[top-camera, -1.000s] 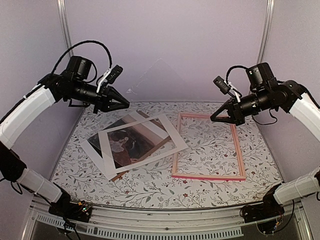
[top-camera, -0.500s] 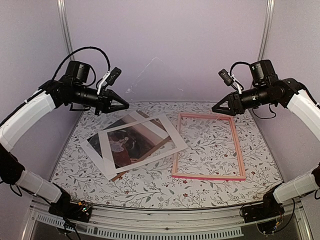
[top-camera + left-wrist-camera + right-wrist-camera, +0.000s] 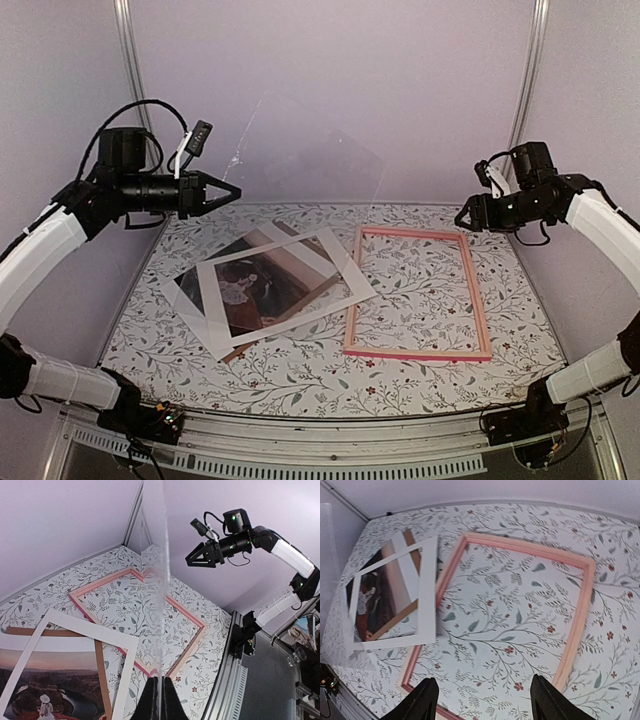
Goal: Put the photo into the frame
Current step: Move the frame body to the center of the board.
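Both arms have pulled outward; left tool (image 3: 232, 190) is clamped on a clear thin sheet (image 3: 159, 595); right tool (image 3: 464, 217) hangs spread, empty; dark maroon rectangular photo (image 3: 245, 290) lies under a white mat board (image 3: 335, 262) on the floral worktop (image 3: 300, 370), just beside the thin-railed pink wooden frame (image 3: 478, 300).

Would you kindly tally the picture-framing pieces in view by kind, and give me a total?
Pink frame: 1
White mat board: 1
Photo: 1
Brown backing board: 1
Clear pane, held in the left gripper: 1
Total: 5
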Robot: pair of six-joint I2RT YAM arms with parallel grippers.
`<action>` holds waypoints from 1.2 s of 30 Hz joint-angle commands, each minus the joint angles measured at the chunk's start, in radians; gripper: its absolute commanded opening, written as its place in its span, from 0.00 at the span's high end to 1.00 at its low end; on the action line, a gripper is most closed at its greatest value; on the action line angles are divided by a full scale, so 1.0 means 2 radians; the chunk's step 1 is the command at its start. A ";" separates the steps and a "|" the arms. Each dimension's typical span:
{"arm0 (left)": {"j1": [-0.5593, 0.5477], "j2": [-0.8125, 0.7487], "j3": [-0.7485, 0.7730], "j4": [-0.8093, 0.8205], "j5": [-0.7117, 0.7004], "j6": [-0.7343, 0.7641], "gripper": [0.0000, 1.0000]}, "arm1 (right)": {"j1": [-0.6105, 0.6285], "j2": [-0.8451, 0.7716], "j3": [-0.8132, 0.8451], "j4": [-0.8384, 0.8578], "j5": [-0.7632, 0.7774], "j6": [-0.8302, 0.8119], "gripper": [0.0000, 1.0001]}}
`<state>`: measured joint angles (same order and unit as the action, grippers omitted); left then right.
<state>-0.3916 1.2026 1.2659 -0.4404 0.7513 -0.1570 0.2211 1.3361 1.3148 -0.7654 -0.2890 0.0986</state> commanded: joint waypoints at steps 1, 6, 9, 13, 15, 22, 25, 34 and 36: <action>0.004 -0.038 -0.020 0.058 -0.036 -0.086 1.00 | -0.048 0.026 -0.071 0.035 0.095 0.038 0.33; 0.004 -0.072 -0.043 0.087 -0.041 -0.121 1.00 | -0.078 0.066 -0.131 0.084 0.102 0.047 0.34; 0.004 -0.081 -0.055 0.099 -0.042 -0.135 1.00 | -0.087 0.100 -0.145 0.104 0.095 0.048 0.36; 0.003 -0.087 -0.069 0.111 -0.040 -0.146 1.00 | -0.089 0.136 -0.147 0.122 0.083 0.052 0.40; 0.003 -0.091 -0.076 0.117 -0.044 -0.150 1.00 | -0.089 0.147 -0.147 0.131 0.080 0.053 0.42; 0.003 -0.107 -0.105 0.150 -0.065 -0.183 1.00 | -0.089 0.197 -0.145 0.153 0.090 0.058 0.51; 0.003 -0.113 -0.116 0.166 -0.068 -0.197 1.00 | -0.089 0.214 -0.146 0.158 0.103 0.060 0.54; 0.003 -0.126 -0.126 0.171 -0.088 -0.215 1.00 | -0.089 0.224 -0.168 0.177 0.096 0.057 0.73; 0.003 -0.128 -0.131 0.179 -0.091 -0.218 1.00 | -0.088 0.217 -0.176 0.180 0.096 0.058 0.76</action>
<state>-0.3916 0.9684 1.0248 -0.1528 0.5892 -0.5682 0.0483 1.7813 1.0061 -0.4290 -0.0959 0.2092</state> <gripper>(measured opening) 0.007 0.264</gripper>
